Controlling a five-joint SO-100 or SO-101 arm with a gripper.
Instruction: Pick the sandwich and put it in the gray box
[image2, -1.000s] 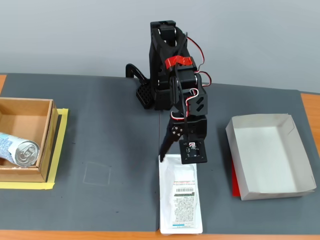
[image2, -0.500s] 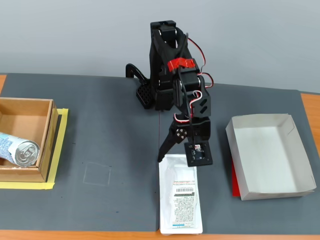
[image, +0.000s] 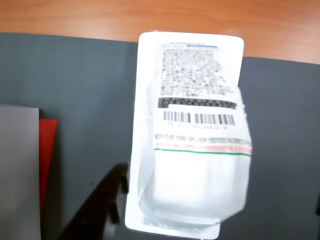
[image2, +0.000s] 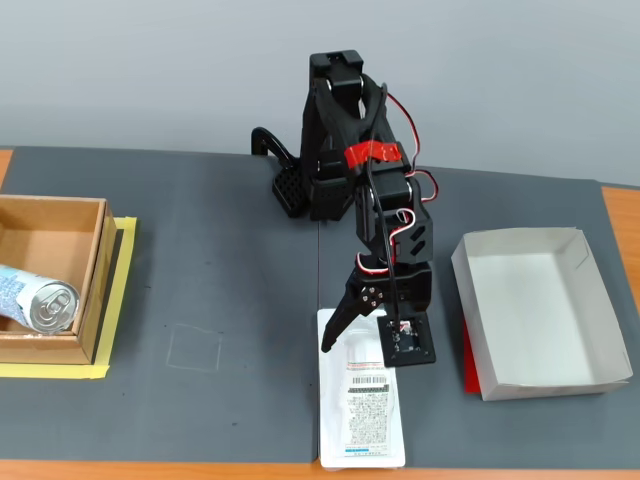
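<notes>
Fixed view: the arm stands at the 12 o'clock edge of the dark desk and bends down toward 6 o'clock. Its hand hangs over the near end of the sandwich, fingers apart, clamped on nothing; whether a finger touches the wrap cannot be told. The sandwich lies flat on the desk at 6 o'clock, its long side running from 12 to 6, label up. The gray box sits empty at 3 o'clock, well apart from the sandwich. A brown box at 9 o'clock holds a can. Wrist view: the sandwich fills the centre, barcode visible; one dark finger lies at 7 o'clock beside its edge.
</notes>
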